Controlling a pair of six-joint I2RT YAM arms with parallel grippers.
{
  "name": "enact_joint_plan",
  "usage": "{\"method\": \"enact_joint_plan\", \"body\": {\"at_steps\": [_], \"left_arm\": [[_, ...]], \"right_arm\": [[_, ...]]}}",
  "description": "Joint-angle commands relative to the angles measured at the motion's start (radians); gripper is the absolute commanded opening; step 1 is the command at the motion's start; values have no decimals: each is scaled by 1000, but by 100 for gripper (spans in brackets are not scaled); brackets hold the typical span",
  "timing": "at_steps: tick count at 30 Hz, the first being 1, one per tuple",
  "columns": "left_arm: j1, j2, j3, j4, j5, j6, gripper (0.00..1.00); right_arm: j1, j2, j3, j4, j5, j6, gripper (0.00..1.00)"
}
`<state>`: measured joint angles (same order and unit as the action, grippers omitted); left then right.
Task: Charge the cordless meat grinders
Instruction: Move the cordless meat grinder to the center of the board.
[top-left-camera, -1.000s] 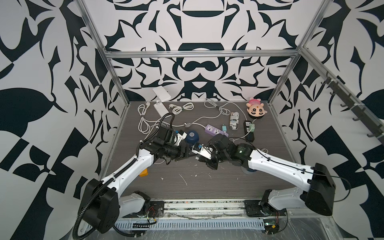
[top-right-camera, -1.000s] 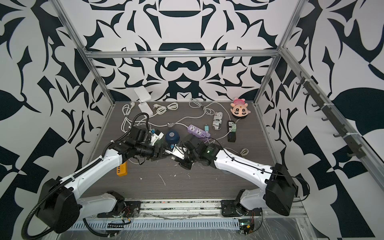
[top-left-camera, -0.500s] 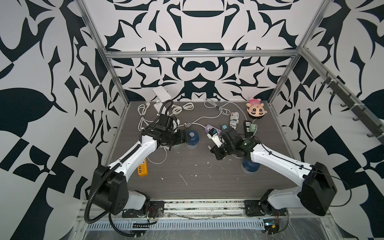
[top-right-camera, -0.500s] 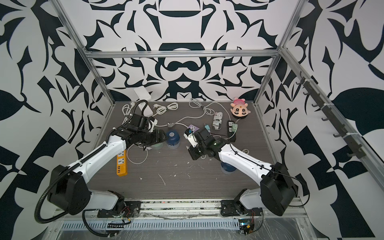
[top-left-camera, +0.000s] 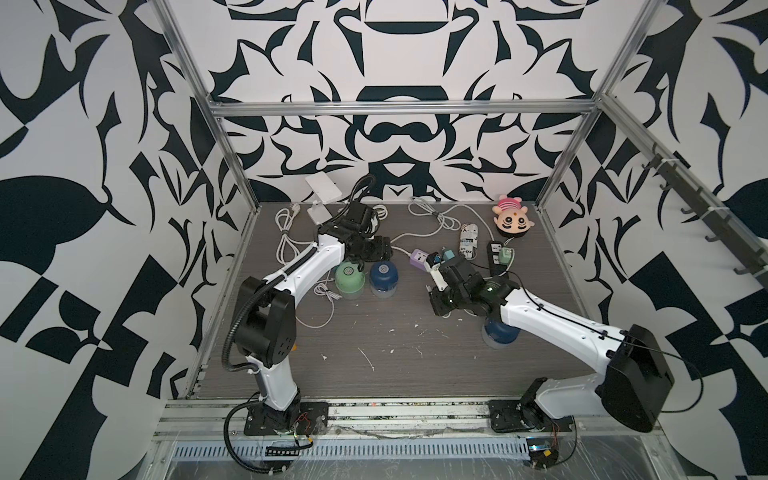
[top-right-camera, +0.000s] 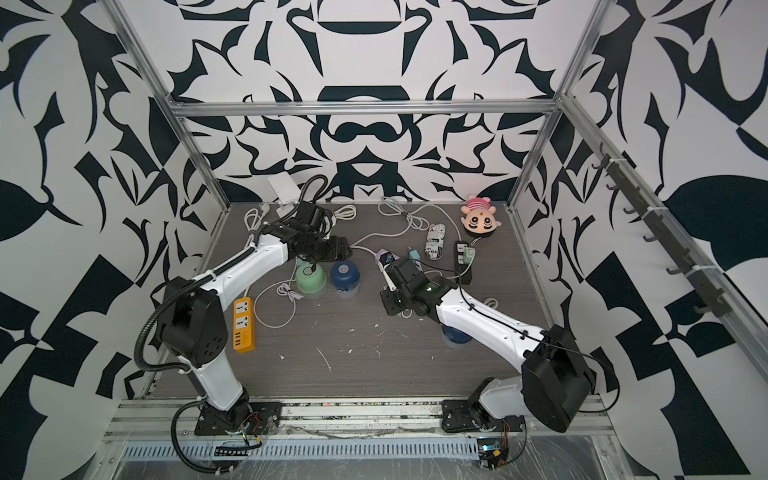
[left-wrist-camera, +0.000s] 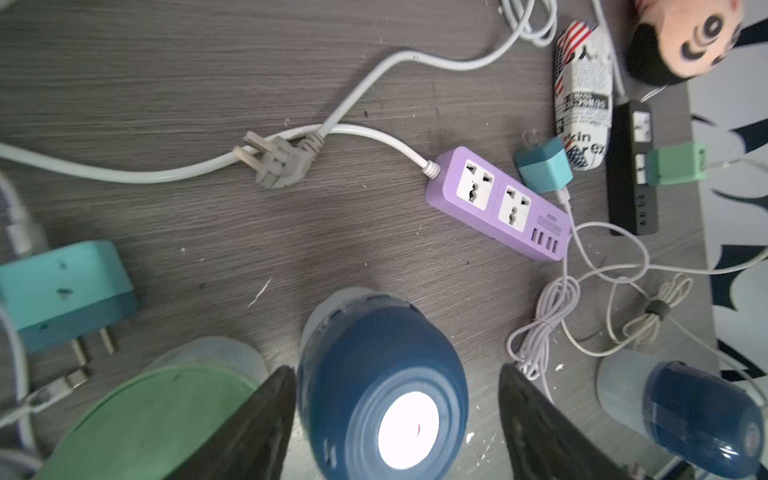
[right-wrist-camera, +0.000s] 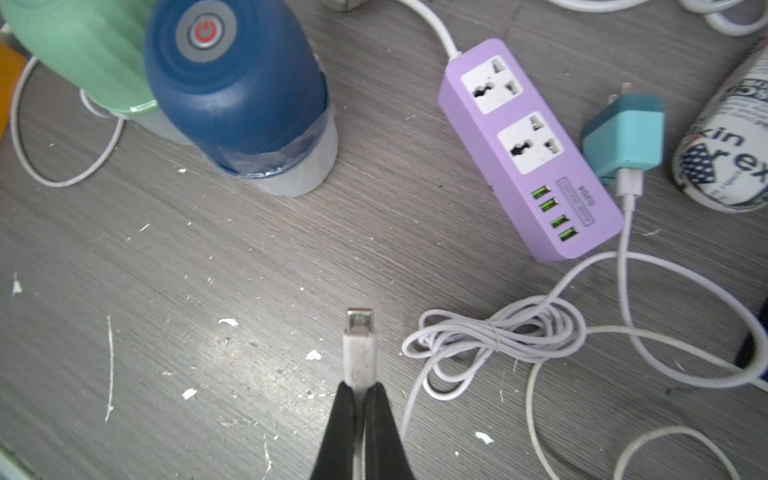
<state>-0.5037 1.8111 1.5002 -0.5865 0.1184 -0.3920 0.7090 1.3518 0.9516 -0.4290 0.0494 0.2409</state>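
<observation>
- My left gripper (left-wrist-camera: 395, 370) hung toward the back of the table (top-left-camera: 395, 345) with its jaws spread wide. In the left wrist view the navy grinder (left-wrist-camera: 382, 386) sat between the two black fingers (left-wrist-camera: 257, 419). There was a clear gap on one side, so nothing was clamped.
- The mint green grinder (top-left-camera: 350, 279) stood upright just beside that navy one. I could not tell whether they touched. Both sat on clear bowl bases, left of the table's middle.
- My right gripper (right-wrist-camera: 360, 388) was pinched tight on the white cable plug (right-wrist-camera: 359, 340), whose metal tip pointed out past the fingertips over bare table.
- A bundled cable coil (right-wrist-camera: 498, 332) lay just beside the plug, and a lead from it ran into the teal adapter (right-wrist-camera: 623, 137). The adapter lay unplugged against the purple power strip (right-wrist-camera: 528, 145).
- The second navy grinder (top-left-camera: 498, 332) stood nearer the front right, partly hidden under my right arm in both top views.
- The orange power strip (top-right-camera: 243, 324) lay by my left arm. The black power strip (top-left-camera: 494, 254) and the plush toy (top-left-camera: 513, 220) sat at the back right.
</observation>
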Motion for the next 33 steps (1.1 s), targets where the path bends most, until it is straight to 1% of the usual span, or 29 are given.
{"method": "enact_joint_plan", "body": {"at_steps": [1,6,9,15,19,22,25,29,33], "left_arm": [[-24,55,49,-87,-57,48,78],[-63,120,88,-101,-56,80,74],[-81,133,96,-92,-5,98,73],[-99,117,54,-10,197,103,72],[-104,108,23,18,299,93,72],[-106,94,-18,68,396,73,72],[-107,65,-71,134,462,40,72],[-105,26,-112,181,500,14,74],[-98,-26,-127,181,430,-2,79]], "right_arm": [[1,-67,-25,12,63,27,0],[-1,-97,-51,24,60,26,0],[-1,-94,-55,24,61,25,0],[0,-75,-58,35,55,26,0],[0,-67,-60,41,49,22,0],[0,-58,-64,44,46,18,0],[-2,-51,-66,44,41,18,0],[-5,-44,-76,50,31,21,0],[-13,-34,-82,58,13,24,0]]}}
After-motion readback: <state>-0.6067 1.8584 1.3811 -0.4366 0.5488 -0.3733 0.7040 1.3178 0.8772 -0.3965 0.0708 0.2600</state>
